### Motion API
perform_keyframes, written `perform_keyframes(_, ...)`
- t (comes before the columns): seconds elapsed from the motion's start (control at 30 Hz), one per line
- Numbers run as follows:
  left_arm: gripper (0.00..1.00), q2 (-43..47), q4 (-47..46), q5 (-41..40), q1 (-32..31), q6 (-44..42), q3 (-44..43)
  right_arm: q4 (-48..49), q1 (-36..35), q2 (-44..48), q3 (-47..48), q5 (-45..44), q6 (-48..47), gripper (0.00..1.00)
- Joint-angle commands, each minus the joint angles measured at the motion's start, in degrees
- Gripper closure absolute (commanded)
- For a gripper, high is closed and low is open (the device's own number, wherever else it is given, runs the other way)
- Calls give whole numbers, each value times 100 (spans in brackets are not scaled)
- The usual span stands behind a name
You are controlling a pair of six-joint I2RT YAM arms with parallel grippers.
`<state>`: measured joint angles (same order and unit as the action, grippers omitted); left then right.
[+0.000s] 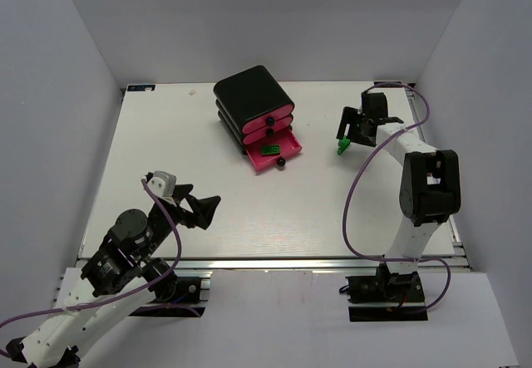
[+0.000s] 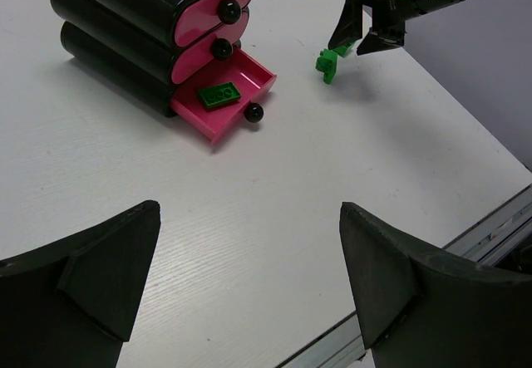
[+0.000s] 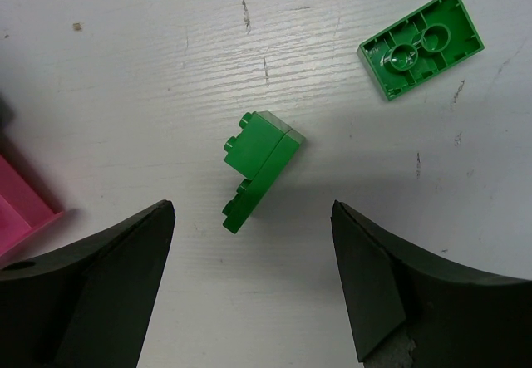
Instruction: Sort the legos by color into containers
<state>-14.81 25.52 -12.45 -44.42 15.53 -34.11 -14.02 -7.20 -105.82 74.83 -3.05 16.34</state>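
- The right pincer (image 1: pixel 353 134) hangs over the far right of the desk (image 1: pixel 166 152), its fingers spread wide and pinching nothing.
- Below it, between the fingers in the wrist view, a green brick (image 3: pixel 258 169) lies on the desk, tipped so its studs face sideways.
- A second green brick (image 3: pixel 421 44) lies near it, hollow side up.
- The black cabinet (image 1: pixel 249 92) stands at the far middle. Its bottom drawer (image 2: pixel 264 76) is pulled out, and the upper two drawers (image 2: pixel 199 23) are pushed in.
- A third green brick (image 2: pixel 219 95) lies flat in the bottom drawer.
- The left pincer (image 1: pixel 198 208) is spread and empty, above the near left of the desk.
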Motion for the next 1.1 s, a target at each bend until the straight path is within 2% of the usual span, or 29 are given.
perform_keyframes(0.0,2,-66,23,32,-22,3,53,22,8,-18,41,-82,106,19)
perform_keyframes(1.07,2,101,-47,111,-22,-41,62,-118,-80,-263,260,-258,-166,21)
